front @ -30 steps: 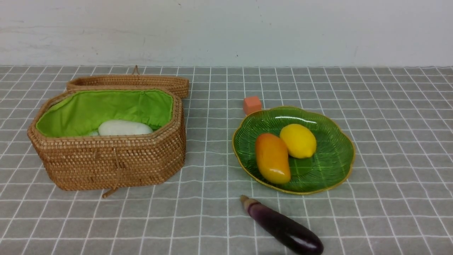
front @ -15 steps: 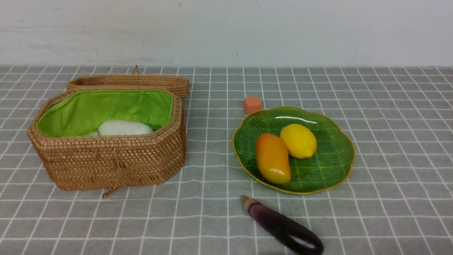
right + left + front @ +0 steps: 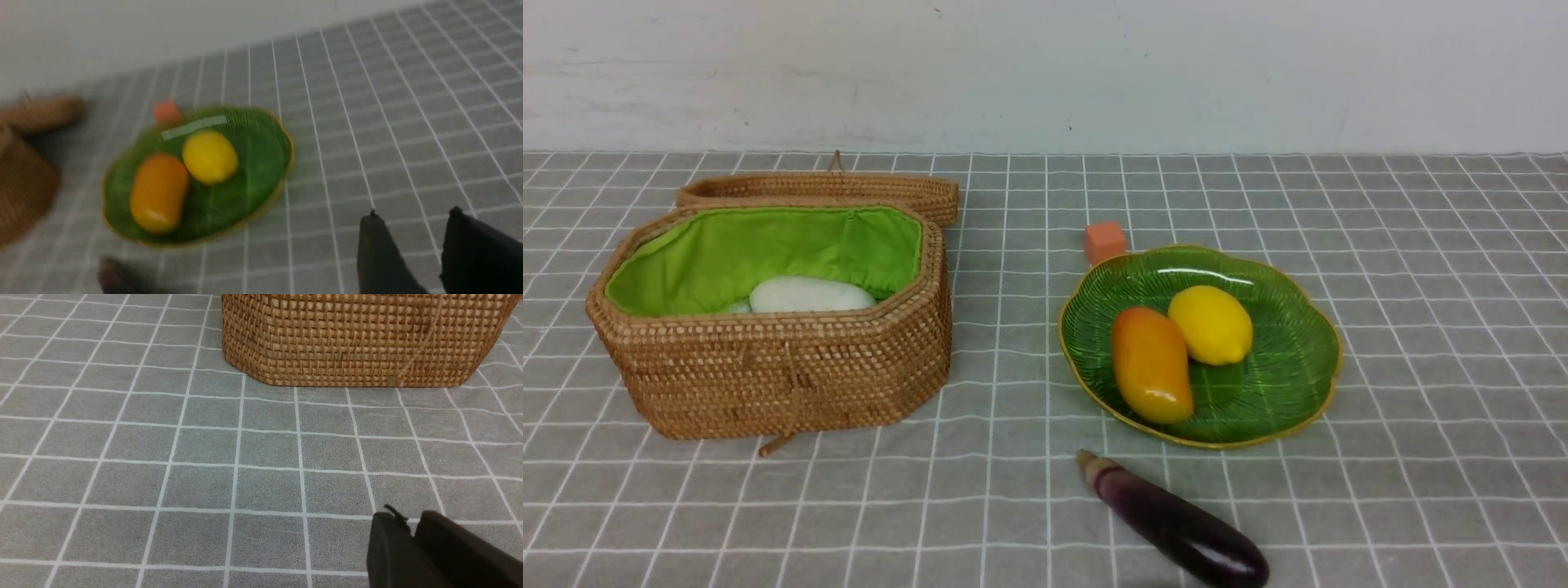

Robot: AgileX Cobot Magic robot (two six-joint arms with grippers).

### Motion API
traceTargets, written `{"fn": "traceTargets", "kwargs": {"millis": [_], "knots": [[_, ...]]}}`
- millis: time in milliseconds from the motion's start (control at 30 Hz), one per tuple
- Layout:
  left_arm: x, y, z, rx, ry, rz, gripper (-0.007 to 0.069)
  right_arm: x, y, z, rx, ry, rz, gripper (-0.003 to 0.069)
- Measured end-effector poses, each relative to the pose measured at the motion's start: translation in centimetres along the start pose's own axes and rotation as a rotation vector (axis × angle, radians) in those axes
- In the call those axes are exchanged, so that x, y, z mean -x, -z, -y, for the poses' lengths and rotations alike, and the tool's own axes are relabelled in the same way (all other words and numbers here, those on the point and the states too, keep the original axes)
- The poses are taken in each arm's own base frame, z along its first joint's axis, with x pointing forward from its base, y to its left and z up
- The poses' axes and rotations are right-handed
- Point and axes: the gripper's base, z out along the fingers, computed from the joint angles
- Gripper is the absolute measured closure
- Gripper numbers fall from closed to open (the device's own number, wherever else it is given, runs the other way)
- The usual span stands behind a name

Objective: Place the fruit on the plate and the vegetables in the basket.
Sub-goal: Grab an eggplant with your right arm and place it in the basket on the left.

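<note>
The open wicker basket (image 3: 768,384) stands at the left with a white radish (image 3: 809,294) lying on its green lining. The green plate (image 3: 1282,384) at the right holds the mango (image 3: 1150,363) and the lemon (image 3: 1211,324). The purple eggplant (image 3: 1176,523) lies on the cloth in front of the plate. No carrot or maroon fruit shows. Neither gripper shows in the front view. My left gripper (image 3: 410,522) is shut and empty, low over the cloth in front of the basket wall (image 3: 359,339). My right gripper (image 3: 413,213) is open and empty, to the right of the plate (image 3: 257,143).
The basket lid (image 3: 817,189) lies behind the basket. A small orange cube (image 3: 1104,242) sits just behind the plate. Grey checked cloth covers the table up to a white wall. The right wrist view is blurred and shows the eggplant's tip (image 3: 112,277).
</note>
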Motion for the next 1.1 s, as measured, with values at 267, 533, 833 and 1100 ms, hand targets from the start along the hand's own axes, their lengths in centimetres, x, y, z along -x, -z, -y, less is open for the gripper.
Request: {"fn": "traceTargets", "kwargs": {"millis": [267,533,833,1100], "knots": [[0.0,0.0,0.0,0.0,0.0,0.0,0.0531,-0.1,-6.1,-3.6,0.419,0.171,-0.434,0.0381],[0.0,0.0,0.0,0.0,0.0,0.0,0.0522,0.7,-11.4,-9.6,0.501,0.378,-0.632,0.0143],[0.0,0.0,0.0,0.0,0.0,0.0,0.0515,-2.1,-18.7,-15.8,0.391,0.562,-0.751,0.0074],[0.0,0.0,0.0,0.0,0.0,0.0,0.0515,-6.1,-23.4,-16.0,0.348,0.6,-0.822,0.0195]]}}
